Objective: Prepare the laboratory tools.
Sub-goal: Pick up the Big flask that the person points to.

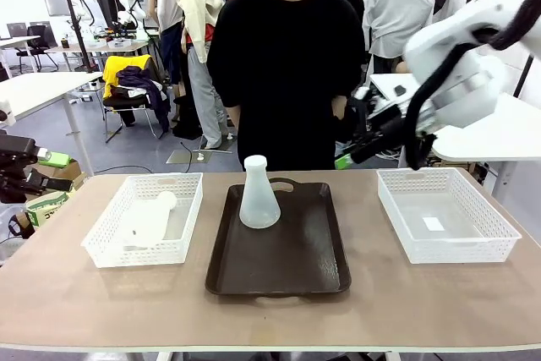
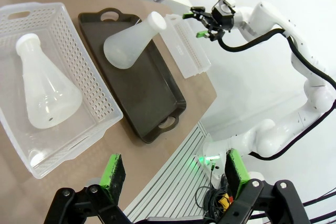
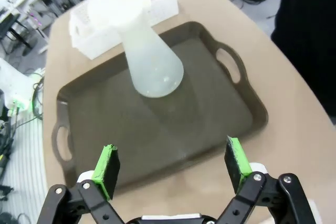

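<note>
One translucent whitish conical flask point(image 1: 259, 196) stands upright on the dark brown tray point(image 1: 296, 268); it also appears in the left wrist view point(image 2: 128, 43) and the right wrist view point(image 3: 152, 61). A second flask point(image 1: 148, 219) lies on its side in the left white basket point(image 1: 182, 188), seen from the left wrist too point(image 2: 44, 90). My right gripper point(image 1: 348, 154) hangs open in the air above the tray's far right corner, empty point(image 3: 172, 163). At the table's far left edge my left gripper point(image 1: 51, 171) is open and empty point(image 2: 173, 174).
An empty white lattice basket point(image 1: 448, 213) sits at the right of the table. A person in black stands at the far side, behind the tray. Bare tabletop lies along the near edge point(image 1: 270, 319).
</note>
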You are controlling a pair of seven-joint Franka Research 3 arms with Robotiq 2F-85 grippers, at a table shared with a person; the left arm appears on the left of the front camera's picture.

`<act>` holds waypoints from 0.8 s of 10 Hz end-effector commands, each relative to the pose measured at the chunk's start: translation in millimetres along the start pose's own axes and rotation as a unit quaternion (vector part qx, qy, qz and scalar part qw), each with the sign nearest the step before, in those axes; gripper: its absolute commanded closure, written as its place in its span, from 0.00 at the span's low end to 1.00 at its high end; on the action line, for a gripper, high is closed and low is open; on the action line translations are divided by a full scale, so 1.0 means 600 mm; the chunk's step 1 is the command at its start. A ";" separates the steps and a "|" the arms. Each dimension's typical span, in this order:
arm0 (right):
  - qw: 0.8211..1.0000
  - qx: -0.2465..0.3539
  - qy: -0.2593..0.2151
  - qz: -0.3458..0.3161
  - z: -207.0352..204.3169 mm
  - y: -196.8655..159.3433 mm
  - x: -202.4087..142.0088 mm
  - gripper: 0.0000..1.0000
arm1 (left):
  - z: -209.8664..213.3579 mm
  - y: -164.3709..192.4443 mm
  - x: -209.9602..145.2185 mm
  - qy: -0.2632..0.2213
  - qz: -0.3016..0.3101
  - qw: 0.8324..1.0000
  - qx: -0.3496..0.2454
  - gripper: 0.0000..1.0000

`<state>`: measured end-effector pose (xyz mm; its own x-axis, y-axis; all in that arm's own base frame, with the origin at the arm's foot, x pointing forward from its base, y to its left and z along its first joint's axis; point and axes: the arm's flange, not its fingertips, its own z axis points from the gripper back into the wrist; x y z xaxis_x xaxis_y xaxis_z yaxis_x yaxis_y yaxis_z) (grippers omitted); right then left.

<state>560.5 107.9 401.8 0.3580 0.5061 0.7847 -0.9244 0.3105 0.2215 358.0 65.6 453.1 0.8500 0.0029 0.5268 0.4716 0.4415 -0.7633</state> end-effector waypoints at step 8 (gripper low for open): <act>0.994 0.039 -0.097 0.009 0.121 0.019 -0.104 0.00 | 0.000 0.001 0.001 -0.010 -0.009 1.000 -0.009 0.00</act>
<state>520.4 16.8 401.7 0.3297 0.3715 0.8679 -0.9357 0.2510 0.2480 358.0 65.6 453.1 0.8500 0.0029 0.5268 0.4716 0.4415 -0.7633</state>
